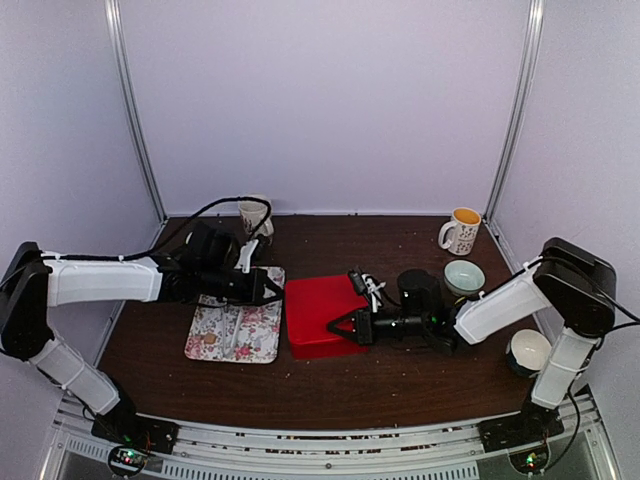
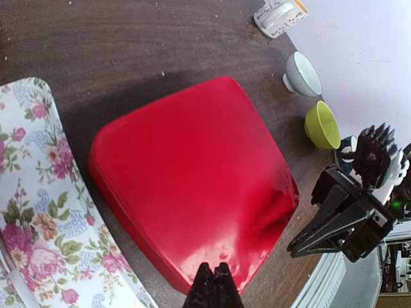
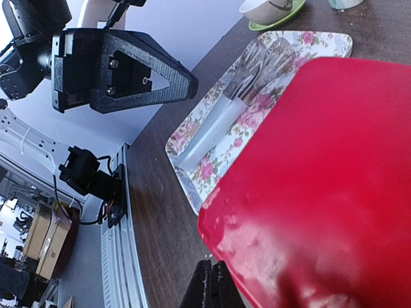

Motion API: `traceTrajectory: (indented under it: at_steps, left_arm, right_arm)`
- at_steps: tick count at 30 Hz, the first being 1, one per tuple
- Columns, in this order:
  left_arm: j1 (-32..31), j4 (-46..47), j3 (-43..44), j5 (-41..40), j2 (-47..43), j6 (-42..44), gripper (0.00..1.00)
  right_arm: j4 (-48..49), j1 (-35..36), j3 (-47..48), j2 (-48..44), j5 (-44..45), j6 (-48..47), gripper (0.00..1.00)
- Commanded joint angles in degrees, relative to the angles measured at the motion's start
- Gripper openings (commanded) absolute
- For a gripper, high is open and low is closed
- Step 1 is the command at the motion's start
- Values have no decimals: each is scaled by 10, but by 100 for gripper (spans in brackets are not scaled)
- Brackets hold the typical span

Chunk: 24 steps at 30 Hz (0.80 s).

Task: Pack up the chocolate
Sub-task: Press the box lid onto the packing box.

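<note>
The dark counter point(image 1: 400, 390) looks smooth. The red box point(image 1: 322, 310) lies on it with its lid on, between the two pincers. The floral tray point(image 1: 235, 335) sits just in front of and beneath the left pincer point(image 1: 278, 292), right beside the box.

The left pincer is closed tight and holds nothing, its tip at the tray-side edge of the box. The right pincer point(image 1: 334, 327) is also fully closed and empty. Its tip is by the middle of the box's near edge, touching or just short of it; I cannot tell which.

**Risks, as I judge them:**
- A push from one closed tip would probably slide the whole box instead of seating the lid. If it slid toward the left pincer, it would hit the tray and jolt the tongs point(image 1: 232, 330).
- On that glossy lid a tip could skate off, and the two pincers, near each other across the box, could collide.
- The pale bowl point(image 1: 464, 276) sits just behind the right pincer, close to that arm, so a careless swing could knock it.

No chocolate is plainly visible, and I judge it to be under the lid. A tan spot point(image 1: 209, 340) on the tray, nearer than the left pincer, may be a stray piece left unpacked, but it is too small to tell.
</note>
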Motion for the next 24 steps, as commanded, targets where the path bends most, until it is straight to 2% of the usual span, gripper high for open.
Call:
traceTrajectory:
  at_steps: [1, 4, 7, 11, 13, 18, 24]
  left_arm:
    - [22, -24, 27, 12, 3, 36, 0]
    - [31, -25, 25, 15, 0, 42, 0]
    - [39, -32, 27, 22, 3, 48, 0]
    - [46, -37, 33, 18, -2, 63, 0]
    - [46, -40, 49, 22, 9, 83, 0]
    - [46, -92, 169, 49, 107, 154, 0]
    - [39, -114, 302, 68, 221, 194, 0]
  right_arm:
    - [-6, 19, 30, -9, 54, -22, 0]
    - [-34, 17, 34, 13, 62, -19, 0]
    - [15, 1, 24, 44, 22, 16, 0]
    - [-72, 16, 39, 7, 35, -37, 0]
    - [-129, 31, 43, -29, 70, -72, 0]
    - [-227, 52, 44, -82, 174, -114, 0]
    - [-296, 60, 67, -85, 221, -134, 0]
